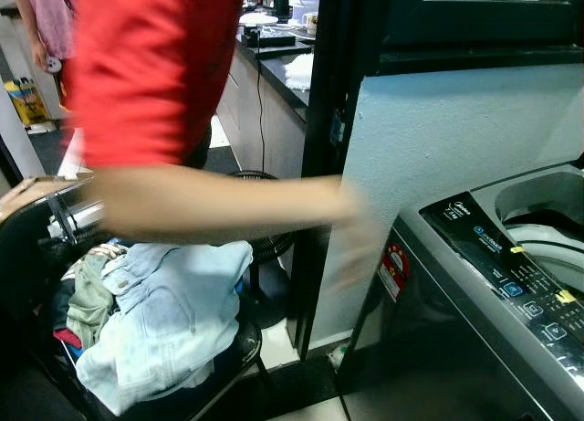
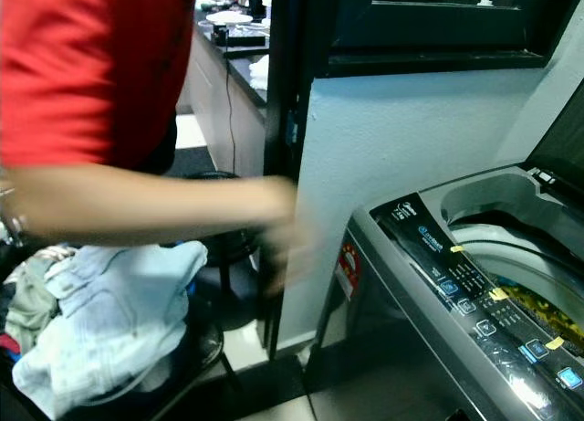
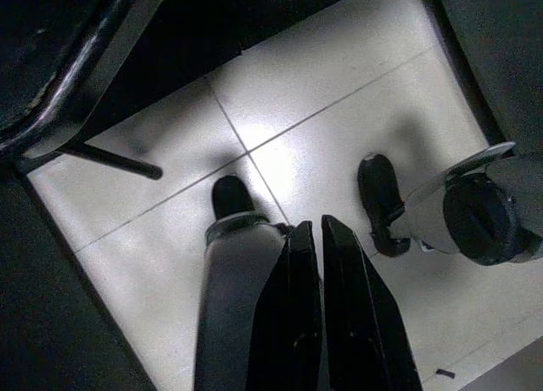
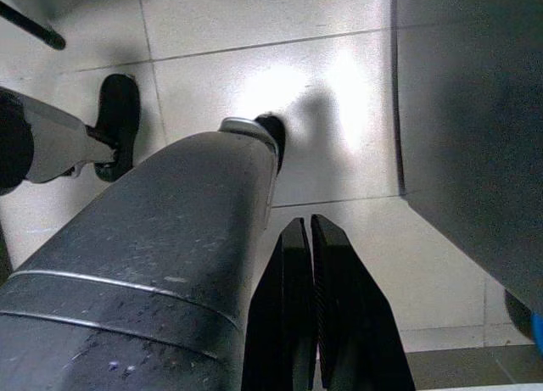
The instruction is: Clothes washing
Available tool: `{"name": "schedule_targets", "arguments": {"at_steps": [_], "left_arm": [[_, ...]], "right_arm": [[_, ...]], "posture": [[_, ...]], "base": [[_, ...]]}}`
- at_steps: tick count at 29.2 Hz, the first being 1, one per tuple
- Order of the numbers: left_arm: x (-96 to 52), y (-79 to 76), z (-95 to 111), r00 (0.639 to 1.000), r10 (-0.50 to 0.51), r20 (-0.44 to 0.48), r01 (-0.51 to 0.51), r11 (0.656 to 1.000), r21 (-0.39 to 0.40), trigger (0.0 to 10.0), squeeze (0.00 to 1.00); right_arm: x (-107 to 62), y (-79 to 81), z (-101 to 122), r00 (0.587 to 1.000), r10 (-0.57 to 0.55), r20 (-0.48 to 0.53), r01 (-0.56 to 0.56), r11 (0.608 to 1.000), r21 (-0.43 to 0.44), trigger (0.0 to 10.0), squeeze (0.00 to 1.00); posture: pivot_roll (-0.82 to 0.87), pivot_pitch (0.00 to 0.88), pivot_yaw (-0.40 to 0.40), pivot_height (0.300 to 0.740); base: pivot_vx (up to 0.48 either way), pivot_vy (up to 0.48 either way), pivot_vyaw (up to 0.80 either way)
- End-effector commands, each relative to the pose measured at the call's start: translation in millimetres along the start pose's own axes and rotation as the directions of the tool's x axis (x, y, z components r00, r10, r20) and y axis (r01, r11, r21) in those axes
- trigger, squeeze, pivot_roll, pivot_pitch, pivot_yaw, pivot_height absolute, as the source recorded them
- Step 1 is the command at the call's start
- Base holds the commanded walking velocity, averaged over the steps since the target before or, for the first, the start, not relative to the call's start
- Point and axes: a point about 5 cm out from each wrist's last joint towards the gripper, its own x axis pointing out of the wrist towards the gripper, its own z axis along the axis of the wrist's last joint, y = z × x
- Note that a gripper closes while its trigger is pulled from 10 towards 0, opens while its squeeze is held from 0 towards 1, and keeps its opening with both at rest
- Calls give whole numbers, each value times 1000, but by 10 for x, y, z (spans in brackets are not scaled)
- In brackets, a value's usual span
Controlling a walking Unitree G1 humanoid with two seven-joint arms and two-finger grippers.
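Left gripper [image 3: 310, 238]: jaws pressed together, empty, arm hanging idle, pointed down at the tiled floor [image 3: 339, 77] beside a chair leg. Right gripper [image 4: 305, 238]: jaws likewise pressed together, empty, aimed at the floor next to the washer's dark side panel. Neither is near the laundry.

Laundry pile [image 1: 164, 311], pale denim on top w/ green and red items under it, sits heaped on a black chair [image 1: 239, 346] on robot's left, low in head view. Washing machine [image 1: 484, 293] stands on robot's right, lid up, drum opening [image 1: 552, 220] exposed; dark fabric seems to lie inside already.

Key relation: clothes lie left, drum lies right, so the load must travel across robot's front. Left arm is the nearer to the pile; right arm the nearer to the drum.

Obstruction: a person in a red shirt [image 1: 151, 65] stands close, forearm [image 1: 228, 202] stretched across the pile toward the washer, hand blurred. Judgement: robot reach unsafe until the forearm is clear.
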Motion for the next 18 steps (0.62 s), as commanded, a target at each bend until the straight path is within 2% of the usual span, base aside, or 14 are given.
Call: {"name": "schedule_targets", "arguments": {"at_steps": [1, 4, 5, 7, 8, 12, 14, 18], "left_arm": [[-16, -35, -86, 999, -16, -35, 15, 1000, -22, 10000, 0], [-12, -45, -79, 999, -26, -38, 25, 999, -23, 10000, 0], [-13, -35, -84, 999, -15, -40, 14, 999, -38, 10000, 0], [-11, -34, -79, 999, -15, -40, 13, 999, -41, 10000, 0], [-5, -40, -67, 999, -25, -46, 25, 1000, 1, 10000, 0], [-1, -43, -56, 999, -25, -45, 26, 1000, 16, 10000, 0], [8, -72, -42, 999, -28, -44, 29, 999, 21, 10000, 0], [-3, -73, -91, 998, -15, -65, 17, 999, 29, 10000, 0]], "right_arm": [[-11, -26, -43, 1000, 3, -21, -4, 1000, -20, 10000, 0], [-10, -36, -30, 1000, -3, -20, 2, 1000, -12, 10000, 0], [-6, -25, -19, 1000, 10, -20, -11, 1000, -19, 10000, 0], [-1, -20, 8, 1000, 12, -10, -12, 1000, -9, 10000, 0], [6, -24, 49, 1000, -3, 8, 3, 1000, 20, 10000, 0], [10, -22, 67, 1000, -7, 13, 7, 999, 37, 10000, 0], [9, -17, 49, 1000, 2, -2, -2, 1000, 5, 10000, 0], [2, -3, -13, 1000, -9, -16, 10, 999, 38, 10000, 0]], "posture": [[-36, 0, -1, 740], [-35, 5, -8, 740], [-55, 19, 25, 740], [-57, 8, 36, 740], [-45, 21, 25, 740], [-46, 10, 19, 740], [-32, 0, 0, 740], [-48, 28, 14, 740]], "base": [[0, 0, 0], [0, 0, 0], [0, 0, 0], [0, 0, 0], [0, 0, 0], [0, 0, 0], [0, 0, 0], [0, 0, 0]]}}
